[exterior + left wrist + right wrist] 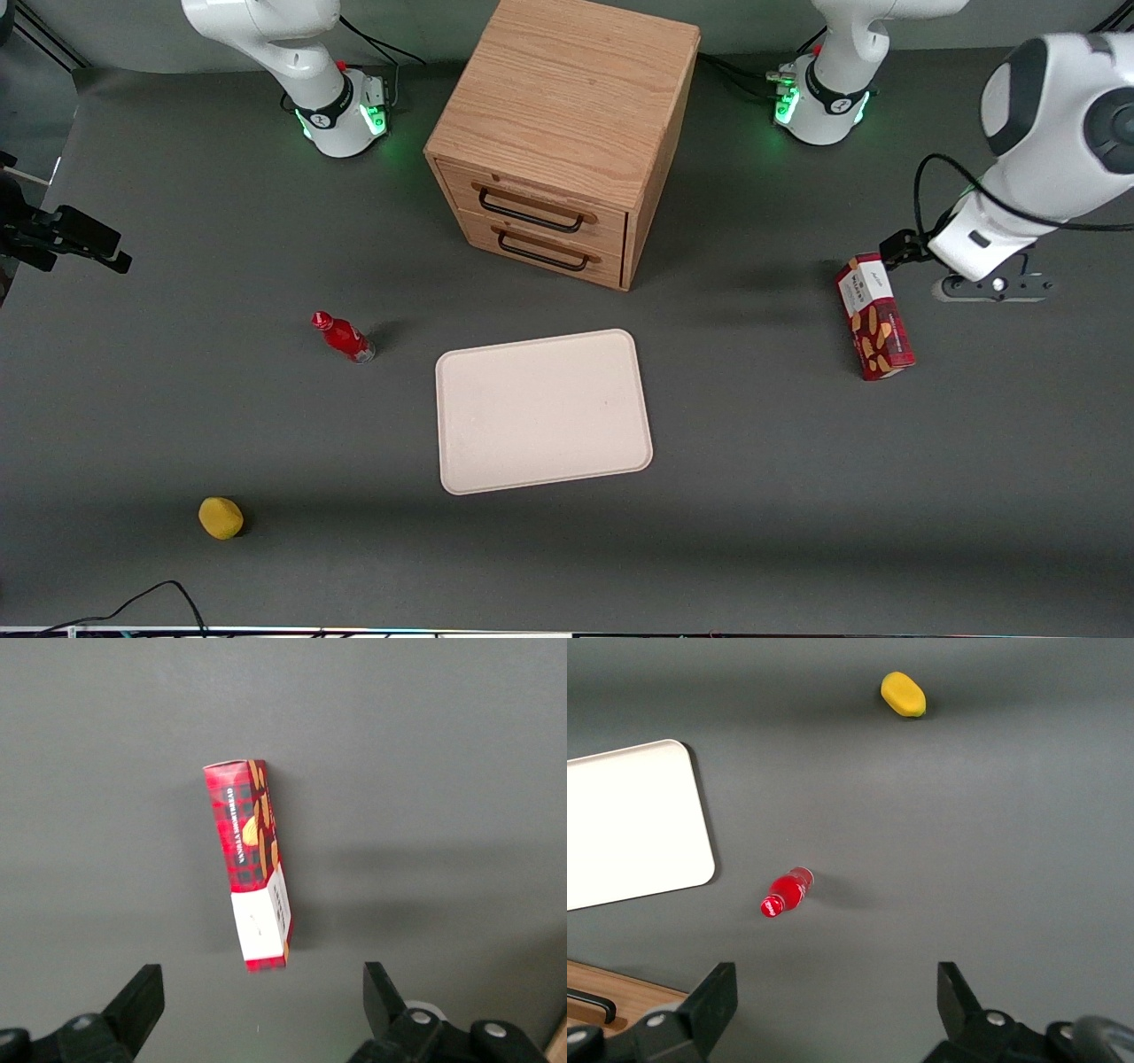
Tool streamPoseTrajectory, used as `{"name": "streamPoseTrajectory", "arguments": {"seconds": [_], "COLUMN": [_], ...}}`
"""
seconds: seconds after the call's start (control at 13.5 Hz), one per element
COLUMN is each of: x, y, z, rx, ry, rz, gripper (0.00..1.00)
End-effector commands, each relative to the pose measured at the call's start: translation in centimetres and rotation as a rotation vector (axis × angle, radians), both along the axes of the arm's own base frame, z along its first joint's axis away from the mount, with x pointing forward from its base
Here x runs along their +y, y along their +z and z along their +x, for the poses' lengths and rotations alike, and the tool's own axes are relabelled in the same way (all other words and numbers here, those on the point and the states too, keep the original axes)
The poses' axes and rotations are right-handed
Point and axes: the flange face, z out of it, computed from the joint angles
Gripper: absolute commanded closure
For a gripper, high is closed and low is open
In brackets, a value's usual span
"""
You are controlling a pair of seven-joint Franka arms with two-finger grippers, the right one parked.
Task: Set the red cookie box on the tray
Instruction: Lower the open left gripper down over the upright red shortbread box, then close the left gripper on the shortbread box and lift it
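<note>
The red cookie box lies flat on the grey table toward the working arm's end, its white end panel pointing away from the front camera. My left gripper hovers above the table beside that white end. In the left wrist view the gripper is open with nothing between its fingers, and the red cookie box lies just ahead of the gap, slightly tilted. The pale beige tray sits bare near the table's middle, in front of the drawer cabinet, well apart from the box.
A wooden two-drawer cabinet stands at the table's middle, farther from the front camera than the tray. A small red bottle lies beside the tray toward the parked arm's end. A yellow fruit lies nearer the front camera.
</note>
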Motion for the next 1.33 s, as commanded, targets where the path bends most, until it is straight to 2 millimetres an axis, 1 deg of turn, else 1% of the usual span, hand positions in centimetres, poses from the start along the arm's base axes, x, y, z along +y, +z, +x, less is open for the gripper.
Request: {"name": "streamPoseTrajectory", "arguments": {"seconds": [0.0,0.15,0.3,0.37,0.67,0.81,0.89,0.96,1.04,1.26], "x": [0.6,1.5,1.9,2.6,3.5,3.9,4.0,4.1,4.2,4.4], "y": [-4.0,-7.5,-11.0,-12.5,-18.2,-20.7,-21.7,-22.1,-22.1,-21.5], "z": [-1.5,-2.1,-2.6,-2.7,-2.4,-2.2,-2.2,-2.0,-1.6,-0.5], "rx": [-0.051,-0.094,-0.144,-0.164,-0.209,-0.229,-0.235,-0.246,-0.252,-0.269], "ry": [-0.005,0.007,0.006,0.018,0.0,-0.001,0.0,-0.001,0.0,0.004], "rz": [-0.016,-0.024,-0.031,-0.031,-0.029,-0.027,-0.026,-0.026,-0.025,-0.024], "gripper": [0.0,0.0,0.0,0.0,0.0,0.0,0.0,0.02,0.04,0.05]}}
